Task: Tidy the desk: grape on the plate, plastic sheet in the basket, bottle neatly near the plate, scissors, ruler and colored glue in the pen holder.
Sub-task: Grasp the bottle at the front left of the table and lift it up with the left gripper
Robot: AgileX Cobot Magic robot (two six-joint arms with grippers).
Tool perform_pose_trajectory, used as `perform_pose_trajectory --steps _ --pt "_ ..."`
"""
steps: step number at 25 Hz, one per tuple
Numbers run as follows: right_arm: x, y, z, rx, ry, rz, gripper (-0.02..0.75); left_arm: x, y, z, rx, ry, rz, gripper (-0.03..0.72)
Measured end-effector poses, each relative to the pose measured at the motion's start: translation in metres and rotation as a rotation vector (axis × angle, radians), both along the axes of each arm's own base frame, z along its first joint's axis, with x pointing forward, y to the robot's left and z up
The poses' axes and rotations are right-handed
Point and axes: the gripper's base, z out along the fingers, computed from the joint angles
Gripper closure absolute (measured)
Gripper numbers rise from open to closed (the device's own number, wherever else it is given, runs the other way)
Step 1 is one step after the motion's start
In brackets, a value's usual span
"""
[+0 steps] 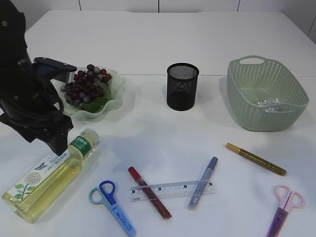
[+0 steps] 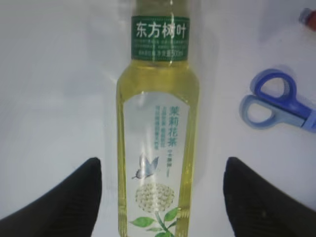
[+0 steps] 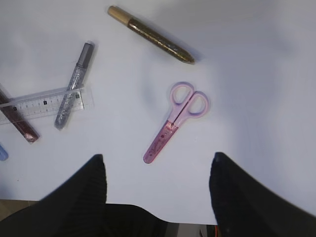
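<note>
You had the left gripper (image 2: 160, 197) over the lying bottle (image 2: 158, 148), jaws apart on either side and not clamped, lined up to grasp it; the right gripper (image 3: 155, 192) hung open above the pink scissors (image 3: 175, 121)

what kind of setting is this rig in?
Probably a staged lab tabletop posing as a desk: a plain white table carrying desk items like a mesh pen holder, ruler and blue scissors, with nothing homely around.
</note>
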Motion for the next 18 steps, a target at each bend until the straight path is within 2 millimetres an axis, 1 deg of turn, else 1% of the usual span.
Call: perform_pose_trajectory --steps 2,5,7,16,18 --pt "0.000 0.000 0.000 0.000 0.000 0.000 0.225 0.002 -0.001 -0.002 -0.009 -0.011 0.001 0.111" --pt "0.000 0.000 0.000 0.000 0.000 0.000 0.225 0.004 -0.002 -0.006 -0.009 -0.010 0.001 0.053" --pt "0.000 0.000 0.000 0.000 0.000 0.000 0.225 0.006 -0.002 -0.012 0.001 0.002 -0.001 0.034" --pt "0.000 0.000 0.000 0.000 0.000 0.001 0.225 0.017 -0.006 -0.048 0.027 0.051 -0.008 0.025" --pt "0.000 0.000 0.000 0.000 0.000 0.001 0.225 0.021 -0.007 -0.052 0.035 0.053 -0.012 0.025"
